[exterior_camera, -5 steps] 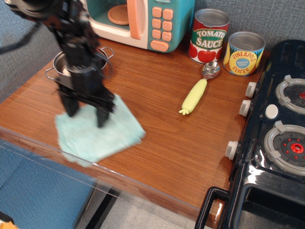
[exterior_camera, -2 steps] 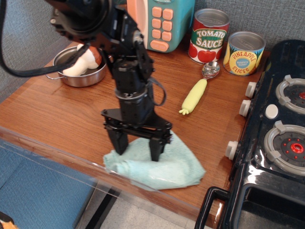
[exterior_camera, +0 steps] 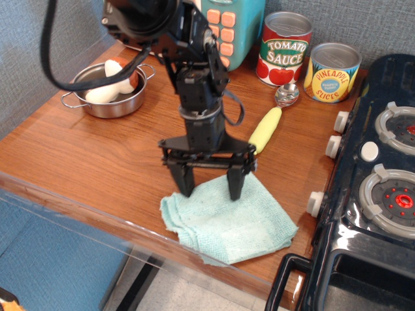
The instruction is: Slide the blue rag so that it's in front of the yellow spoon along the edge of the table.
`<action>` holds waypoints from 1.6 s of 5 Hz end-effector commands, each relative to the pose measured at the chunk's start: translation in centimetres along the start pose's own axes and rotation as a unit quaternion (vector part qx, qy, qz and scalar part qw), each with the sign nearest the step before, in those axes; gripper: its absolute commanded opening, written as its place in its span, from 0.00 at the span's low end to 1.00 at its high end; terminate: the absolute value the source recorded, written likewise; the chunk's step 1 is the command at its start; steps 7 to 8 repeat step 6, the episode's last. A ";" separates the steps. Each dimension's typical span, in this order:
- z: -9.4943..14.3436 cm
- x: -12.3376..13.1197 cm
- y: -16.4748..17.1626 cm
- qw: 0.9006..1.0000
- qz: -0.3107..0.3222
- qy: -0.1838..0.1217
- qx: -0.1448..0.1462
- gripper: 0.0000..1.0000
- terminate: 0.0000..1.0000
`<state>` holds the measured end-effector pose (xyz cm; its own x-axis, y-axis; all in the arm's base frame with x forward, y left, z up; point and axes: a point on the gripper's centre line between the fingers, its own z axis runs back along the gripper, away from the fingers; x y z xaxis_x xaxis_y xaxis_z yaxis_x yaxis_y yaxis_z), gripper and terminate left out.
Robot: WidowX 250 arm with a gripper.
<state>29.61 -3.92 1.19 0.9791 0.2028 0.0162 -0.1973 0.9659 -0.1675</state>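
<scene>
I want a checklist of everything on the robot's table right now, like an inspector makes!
Surface: reddish wood table, clear barrier along its front edge.
Job's things: blue rag at the front edge, rumpled; yellow spoon behind it, partly hidden by the arm.
Clutter: steel pot holding toy food; tomato sauce can; pineapple can; toy microwave.
Grippers: gripper open, fingertips on the rag's back edge.
Cables: black cable looping from the arm.
Surroundings: black toy stove at right; grey fabric wall behind.
</scene>
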 end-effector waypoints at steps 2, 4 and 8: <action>8.7 1.4 -0.4 0.991 -0.075 -0.106 -0.029 1.00 0.00; 13.0 1.9 0.7 0.968 -0.191 -0.163 0.000 1.00 0.00; 13.0 1.9 0.7 0.968 -0.191 -0.163 0.000 1.00 1.00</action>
